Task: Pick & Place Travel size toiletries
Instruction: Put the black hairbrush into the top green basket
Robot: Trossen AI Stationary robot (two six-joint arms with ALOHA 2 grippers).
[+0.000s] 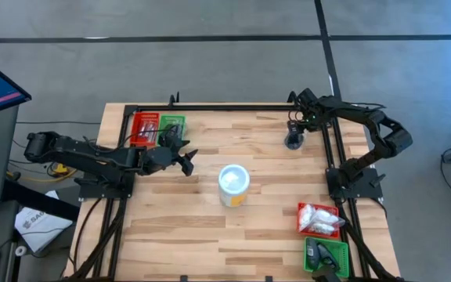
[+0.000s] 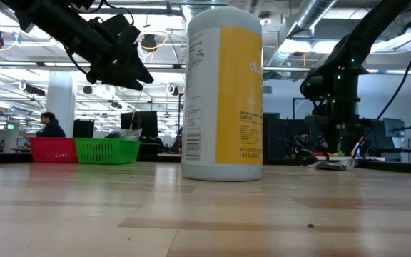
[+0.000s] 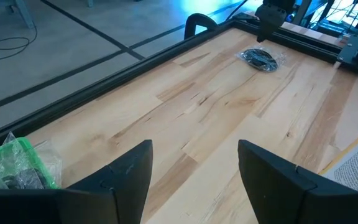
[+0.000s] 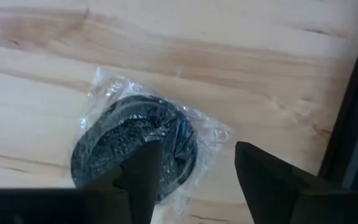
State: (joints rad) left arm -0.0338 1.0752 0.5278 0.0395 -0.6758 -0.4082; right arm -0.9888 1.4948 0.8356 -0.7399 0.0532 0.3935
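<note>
A dark grey round flat piece in a clear wrapper (image 4: 114, 140) lies flat on the table at the far right; it also shows in the high view (image 1: 293, 143), the low view (image 2: 334, 164) and the left wrist view (image 3: 260, 59). My right gripper (image 4: 197, 171) is open and points down right over it (image 1: 294, 131), one finger over the piece and the other beside it. My left gripper (image 1: 186, 159) is open and empty (image 3: 194, 171). It hangs above the table (image 2: 123, 61), left of the white canister (image 1: 233, 184). My right gripper's open fingers (image 4: 145, 171) stand over the wrapped round piece from above. They do not touch it.
A red tray (image 1: 142, 129) and a green tray (image 1: 172, 124) with wrapped items stand at the far left. At the near right are a red tray (image 1: 301, 219) with white sachets and a green tray (image 1: 308, 258) with dark pieces. Black frame rails (image 1: 331, 149) border the table.
</note>
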